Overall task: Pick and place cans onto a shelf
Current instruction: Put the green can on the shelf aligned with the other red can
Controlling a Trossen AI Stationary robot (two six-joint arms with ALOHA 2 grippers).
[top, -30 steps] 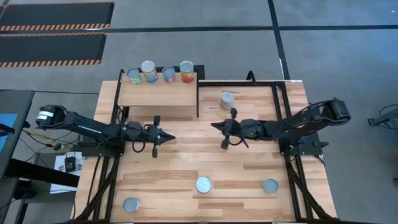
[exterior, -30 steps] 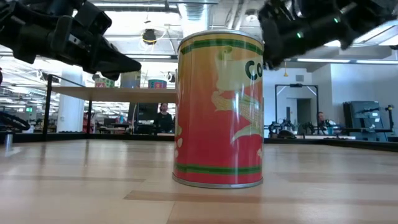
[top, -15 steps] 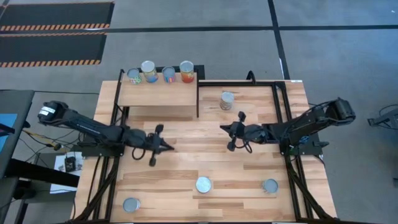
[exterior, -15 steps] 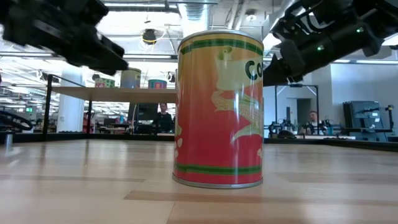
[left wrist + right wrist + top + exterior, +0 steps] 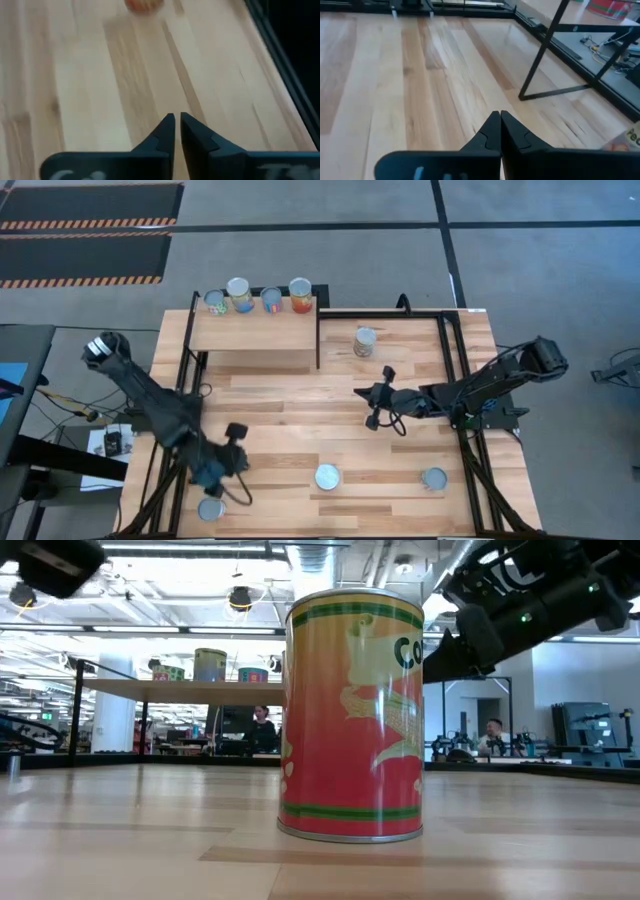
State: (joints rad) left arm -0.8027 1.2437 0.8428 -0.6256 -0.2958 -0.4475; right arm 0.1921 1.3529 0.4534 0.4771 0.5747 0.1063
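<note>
Four cans (image 5: 238,295) stand on their bases in a row along the far edge of the pale wooden shelf (image 5: 255,332). One can (image 5: 365,341) stands on the table right of the shelf. Three more stand near the near edge: an orange-red one (image 5: 327,477), which fills the low view (image 5: 353,715), one toward the right (image 5: 434,478) and one at the near left (image 5: 211,509). My left gripper (image 5: 245,467) is shut and empty above the table, just beyond the near-left can. My right gripper (image 5: 357,392) is shut and empty over the table's middle right.
Black frame tubes run along the table's sides and far right corner (image 5: 440,315). A black shelf leg (image 5: 545,55) stands ahead of my right gripper. Bare planks lie between the shelf and the near cans (image 5: 300,430).
My left gripper has swung from the table's middle, in front of the shelf, toward the near edge and a little left, ending close to the near-left can. My right gripper has drawn back a little toward the table's right edge. No can has moved.
</note>
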